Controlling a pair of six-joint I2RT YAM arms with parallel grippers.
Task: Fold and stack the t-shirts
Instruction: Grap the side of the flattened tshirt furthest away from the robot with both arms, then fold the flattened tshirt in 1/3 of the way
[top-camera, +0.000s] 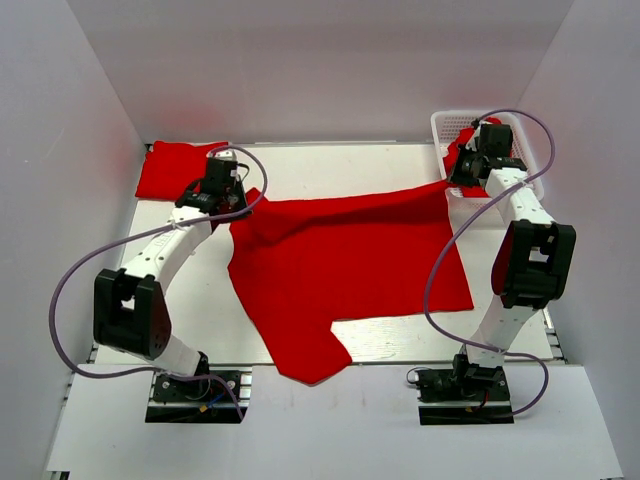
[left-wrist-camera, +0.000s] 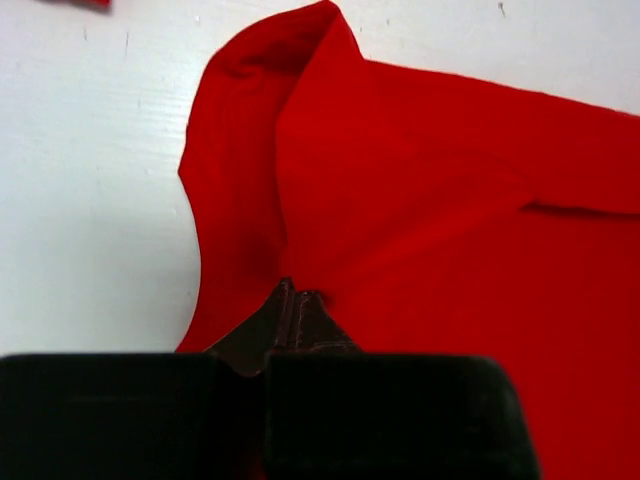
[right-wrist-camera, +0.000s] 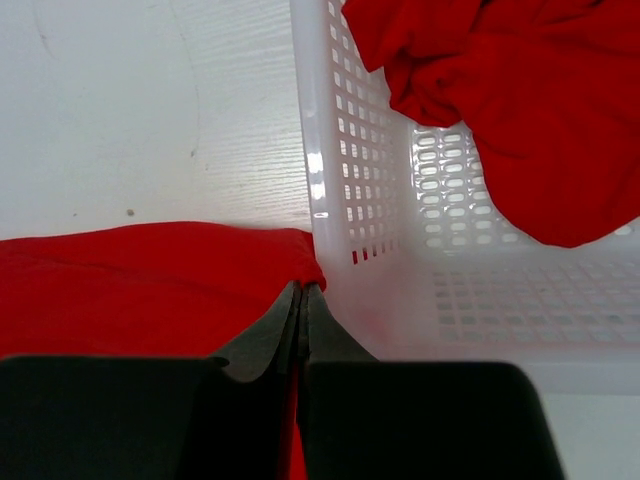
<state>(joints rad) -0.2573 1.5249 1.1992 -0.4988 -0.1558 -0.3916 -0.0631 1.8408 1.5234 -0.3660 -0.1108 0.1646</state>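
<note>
Rising from their bases at the near edge of the table (top-camera: 330, 170), both arms bent at the elbow and stretched away across the surface, the left one slanting toward the far left and the right one leaning toward the far right corner. Between them lay the spread t-shirt (top-camera: 350, 270), flat on the table for the most part, its nearest flap reaching the table's near edge. The left gripper (top-camera: 240, 197) was pinched tight on that shirt's far-left corner, where the left wrist view showed the cloth (left-wrist-camera: 420, 200) folded over on itself just beyond the closed gripper (left-wrist-camera: 297, 300). The right gripper (top-camera: 455, 180) was likewise clamped on the shirt's far-right corner, its tips (right-wrist-camera: 302, 295) meeting on the red edge just beside the wall of the basket (right-wrist-camera: 370, 130).

Farther back, one folded t-shirt (top-camera: 175, 168) rested at the far left of the table, apart from the left wrist. At the far right stood one white lattice basket (top-camera: 450, 125) holding a crumpled t-shirt (right-wrist-camera: 510, 90); whether that bundle was one garment or several could not be told. In all, two arms, one basket and three red heaps of cloth were in view.
</note>
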